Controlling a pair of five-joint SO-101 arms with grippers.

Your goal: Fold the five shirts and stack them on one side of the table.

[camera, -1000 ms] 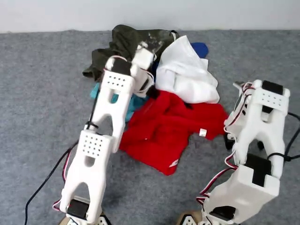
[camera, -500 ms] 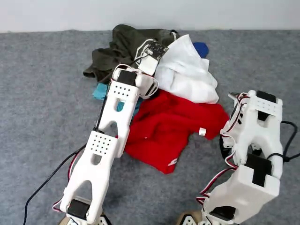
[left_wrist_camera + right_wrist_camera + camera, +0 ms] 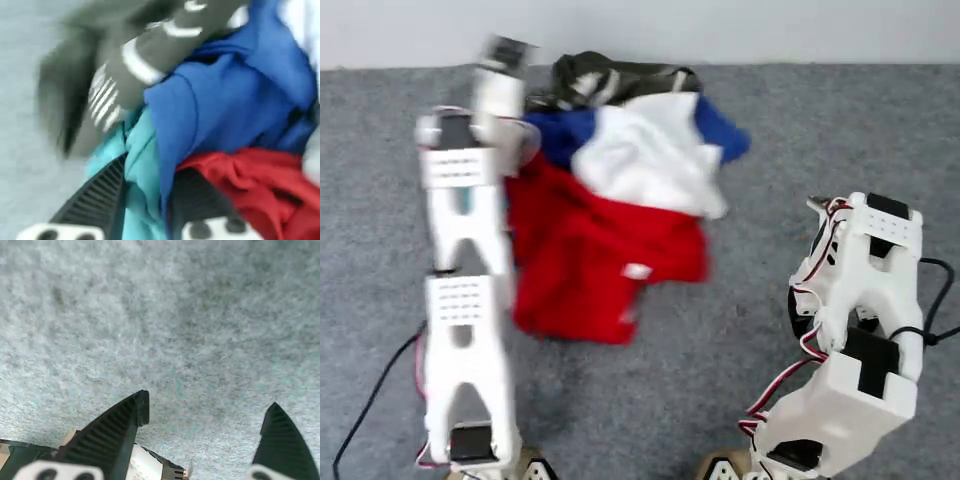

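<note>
At far left, left gripper (image 3: 150,172) nipped onto a fold of the teal shirt (image 3: 137,150). Beside it, one heap of five shirts: teal, red shirt (image 3: 590,260), blue shirt (image 3: 565,130), olive shirt (image 3: 610,75), white shirt (image 3: 655,155). At right, right gripper (image 3: 207,400) spread wide, holding nothing, over bare grey table (image 3: 165,315).

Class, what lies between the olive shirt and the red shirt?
High view: the blue shirt and white shirt lie between the olive shirt and red shirt.
</note>
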